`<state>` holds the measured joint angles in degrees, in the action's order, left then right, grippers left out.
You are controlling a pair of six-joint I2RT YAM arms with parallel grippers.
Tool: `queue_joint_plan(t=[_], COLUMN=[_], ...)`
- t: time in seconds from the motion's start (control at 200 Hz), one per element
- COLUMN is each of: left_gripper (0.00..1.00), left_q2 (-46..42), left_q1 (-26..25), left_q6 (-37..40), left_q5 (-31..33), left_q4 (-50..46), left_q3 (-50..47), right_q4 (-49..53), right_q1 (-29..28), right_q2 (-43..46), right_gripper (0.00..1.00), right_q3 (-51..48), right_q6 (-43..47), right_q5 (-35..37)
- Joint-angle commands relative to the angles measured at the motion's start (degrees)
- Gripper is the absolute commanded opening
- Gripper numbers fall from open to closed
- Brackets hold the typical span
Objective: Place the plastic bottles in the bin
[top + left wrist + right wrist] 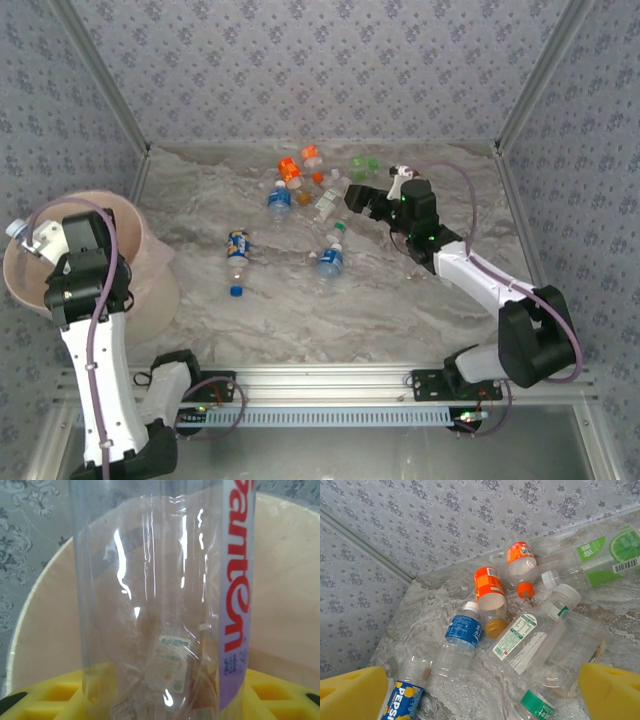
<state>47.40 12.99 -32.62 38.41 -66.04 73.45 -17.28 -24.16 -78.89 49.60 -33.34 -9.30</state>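
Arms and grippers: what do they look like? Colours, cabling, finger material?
The left arm and right arm match: white links, black joint housings, a mauve cable looping along each. At the right wrist green lights glow. The left gripper and right gripper both carry chunky yellow fingers, with moulded recesses showing on the left's.

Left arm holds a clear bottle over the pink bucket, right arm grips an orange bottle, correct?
No: the right gripper is open and empty, as the right wrist view shows. The left gripper does hold a clear bottle over the bucket.
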Motion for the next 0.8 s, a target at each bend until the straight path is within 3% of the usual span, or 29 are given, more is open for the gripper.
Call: queue_joint_plan(t=[0.0, 0.1, 0.5, 0.794], left_gripper=[0.54, 0.56, 0.84, 0.91], left_q2=[-0.21, 0.17, 1.76, 1.51], left_q1=[2.14, 2.30, 2.25, 2.30], left_q6=[-0.81, -1.17, -0.36, 2.62], left_q5=[-5.18, -5.37, -11.34, -20.18], left_q4=[-2.87, -2.65, -0.67, 1.89], left_q3=[-2.06, -2.87, -1.63, 2.40], right_q4=[0.36, 0.58, 0.66, 4.60], right_q1=[-0.32, -0.31, -0.41, -0.52], right_q2=[-0.64, -0.73, -0.52, -0.65], right_gripper=[1.00, 1.00, 1.00, 1.00], right_q3=[2.85, 3.04, 2.26, 1.78], right_q6=[1.00, 0.91, 0.74, -0.77], right_q5=[-1.04, -0.72, -0.72, 2.44])
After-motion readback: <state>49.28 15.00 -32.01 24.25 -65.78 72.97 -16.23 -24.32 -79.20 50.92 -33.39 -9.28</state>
